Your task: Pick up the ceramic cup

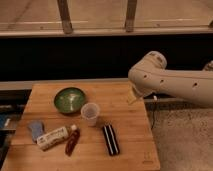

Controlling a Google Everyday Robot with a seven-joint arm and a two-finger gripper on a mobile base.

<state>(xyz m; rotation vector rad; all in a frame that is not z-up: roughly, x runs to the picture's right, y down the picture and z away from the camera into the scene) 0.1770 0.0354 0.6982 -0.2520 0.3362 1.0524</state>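
Observation:
The ceramic cup (90, 113) is small, pale and handleless, and stands upright near the middle of the wooden table (127, 122). It is just to the right of and in front of the green bowl (69, 99). My gripper (133, 96) hangs below the white arm's bend over the table's back right edge. It is open and holds nothing, well to the right of the cup and apart from it.
A black oblong object (111, 139) lies in front of and to the right of the cup. A reddish-brown object (72, 140), a white bottle (52, 138) and a blue sponge (36, 130) lie at the front left. A dark wall with a railing runs behind the table.

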